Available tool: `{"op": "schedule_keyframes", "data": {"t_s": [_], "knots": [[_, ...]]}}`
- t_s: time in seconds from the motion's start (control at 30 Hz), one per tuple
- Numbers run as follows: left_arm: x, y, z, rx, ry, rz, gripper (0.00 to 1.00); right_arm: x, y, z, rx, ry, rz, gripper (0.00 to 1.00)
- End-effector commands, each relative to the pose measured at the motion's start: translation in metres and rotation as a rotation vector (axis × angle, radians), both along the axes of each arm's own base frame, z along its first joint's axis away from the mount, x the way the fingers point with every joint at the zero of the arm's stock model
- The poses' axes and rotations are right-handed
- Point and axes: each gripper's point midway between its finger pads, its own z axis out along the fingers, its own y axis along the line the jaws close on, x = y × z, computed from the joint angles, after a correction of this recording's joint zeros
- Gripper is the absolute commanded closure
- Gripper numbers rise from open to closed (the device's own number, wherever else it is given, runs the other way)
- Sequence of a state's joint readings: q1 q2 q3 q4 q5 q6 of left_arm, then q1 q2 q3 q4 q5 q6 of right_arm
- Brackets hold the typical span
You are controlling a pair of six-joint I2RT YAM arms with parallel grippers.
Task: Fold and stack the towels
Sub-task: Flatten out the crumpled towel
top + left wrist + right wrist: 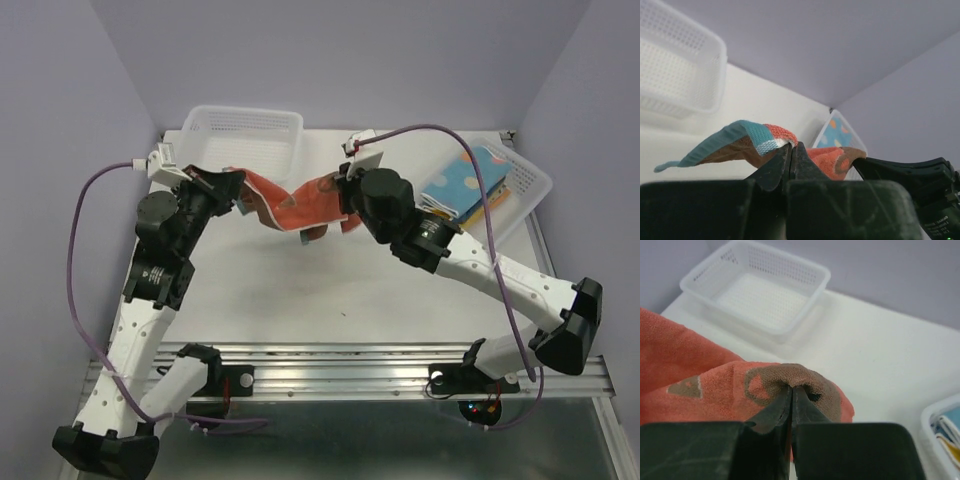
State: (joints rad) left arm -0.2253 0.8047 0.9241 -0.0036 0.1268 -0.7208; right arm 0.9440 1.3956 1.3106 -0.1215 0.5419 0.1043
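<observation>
A red-orange towel (300, 205) with brown print and a teal edge hangs between both grippers above the back of the table. My left gripper (240, 190) is shut on its left corner; in the left wrist view (790, 147) the teal-and-white edge (747, 135) folds over the closed jaws. My right gripper (345, 190) is shut on the right corner, where the towel (715, 385) bunches around the jaw tips (791, 388). More towels (470, 185), light blue with dots on top, lie stacked in the right basket (530, 185).
An empty white lattice basket (245, 135) stands at the back left, just behind the hanging towel; it also shows as the basket (760, 290) in the right wrist view. The white table (330, 290) lies below, with its metal rail (350, 365) at the near edge.
</observation>
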Motion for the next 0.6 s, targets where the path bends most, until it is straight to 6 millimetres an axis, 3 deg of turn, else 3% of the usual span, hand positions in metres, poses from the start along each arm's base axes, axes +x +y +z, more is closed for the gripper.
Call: {"op": "schedule_keyframes", "data": {"t_s": [0.0,0.1,0.13,0.23,0.27,0.3,0.37,0.4,0.43,0.47,0.5,0.53,0.57], "knots": [[-0.007,0.0,0.068,0.01,-0.153,-0.009,1.0,0.006,-0.021,0.104,-0.032,-0.194,-0.046,0.99],[-0.016,-0.002,0.069,-0.003,-0.17,-0.027,1.0,0.007,-0.024,0.113,-0.103,-0.214,-0.045,0.99],[-0.019,0.0,0.063,-0.006,-0.165,-0.019,1.0,0.007,-0.024,0.106,-0.142,-0.201,-0.033,0.99],[-0.03,-0.001,0.009,-0.034,-0.065,-0.027,1.0,0.006,-0.038,0.057,-0.253,-0.105,-0.05,0.99],[-0.034,-0.005,-0.012,-0.042,-0.029,-0.045,1.0,0.006,-0.047,0.013,-0.285,-0.025,-0.066,0.99],[-0.043,-0.011,-0.057,-0.045,0.046,-0.082,1.0,-0.002,-0.058,-0.006,-0.307,0.021,-0.056,0.99],[-0.066,-0.038,-0.103,-0.093,0.151,-0.212,1.0,-0.008,-0.082,-0.045,-0.275,0.107,-0.152,0.94],[-0.083,-0.049,-0.144,-0.098,0.229,-0.277,1.0,-0.019,-0.104,-0.076,-0.3,0.159,-0.192,0.89],[-0.094,-0.059,-0.159,-0.103,0.26,-0.322,0.9,-0.025,-0.114,-0.092,-0.302,0.19,-0.217,0.82],[-0.117,-0.071,-0.189,-0.107,0.35,-0.388,0.25,-0.034,-0.128,-0.105,-0.266,0.208,-0.255,0.48],[-0.127,-0.076,-0.198,-0.106,0.377,-0.416,0.01,-0.037,-0.13,-0.111,-0.252,0.214,-0.254,0.27],[-0.137,-0.078,-0.211,-0.1,0.426,-0.428,0.01,-0.043,-0.123,-0.116,-0.226,0.236,-0.205,0.0],[-0.144,-0.079,-0.209,-0.101,0.423,-0.446,0.01,-0.047,-0.121,-0.118,-0.212,0.247,-0.18,0.0]]}}
